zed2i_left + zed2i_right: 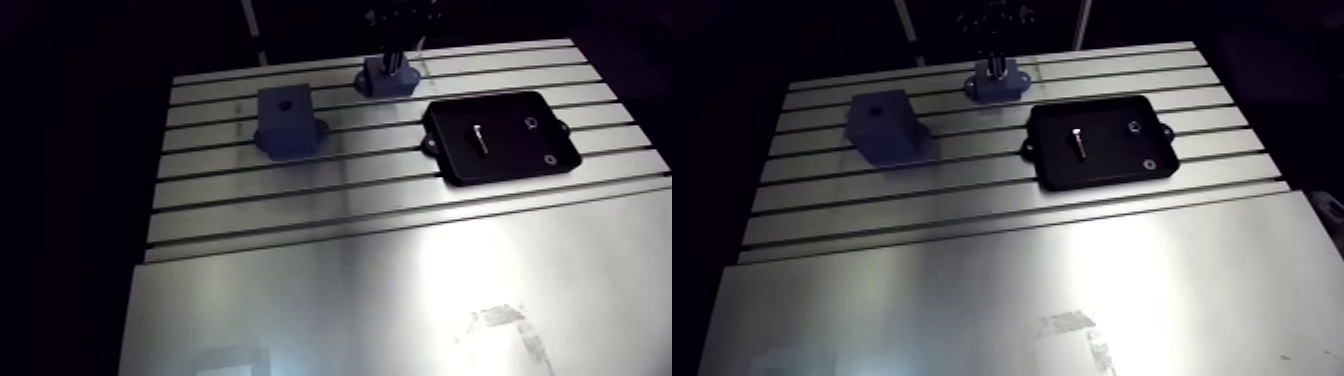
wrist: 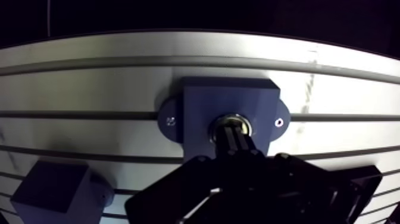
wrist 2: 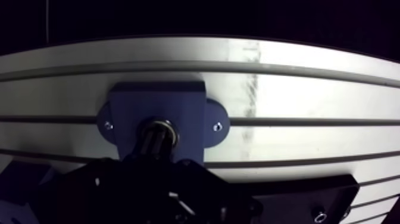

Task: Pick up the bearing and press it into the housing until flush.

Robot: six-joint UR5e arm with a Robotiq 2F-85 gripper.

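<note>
The gripper (image 2: 233,133) is seen right over the blue housing (image 2: 229,95), at the far side of the table (image 2: 89,83). Its 2 fingers (image 2: 226,142) are shut tight together, w/ no gap seen between them. Their tips are set down on the bearing (image 2: 231,120).

The bearing is a shiny ring. It is sat in the round hole in the middle of the housing's top. Only the far edge of the ring is seen. The rest is hidden by the fingers, so how deep it sits can't be told. In the wrist view the near side of the housing is also hidden by the gripper's dark body.

The housing is sat flat on the table w/ 2 side ears (image 2: 167,111), 1 on each side of the gripper. A small screw (image 2: 171,121) is seen in each ear.

Other things are seen on the slotted part of the table too:
- A 2nd blue block (image 1: 286,118), w/ a small hole on top, is stood well apart from the housing.
- A black tray (image 1: 505,165) is laid near the housing on its other side, not touching it.
- In the tray a small pin (image 1: 480,137) & 2 tiny round bits (image 1: 531,124) are seen, all apart from each other.

The near part of the table is made of a flat shiny sheet (image 1: 400,300).
</note>
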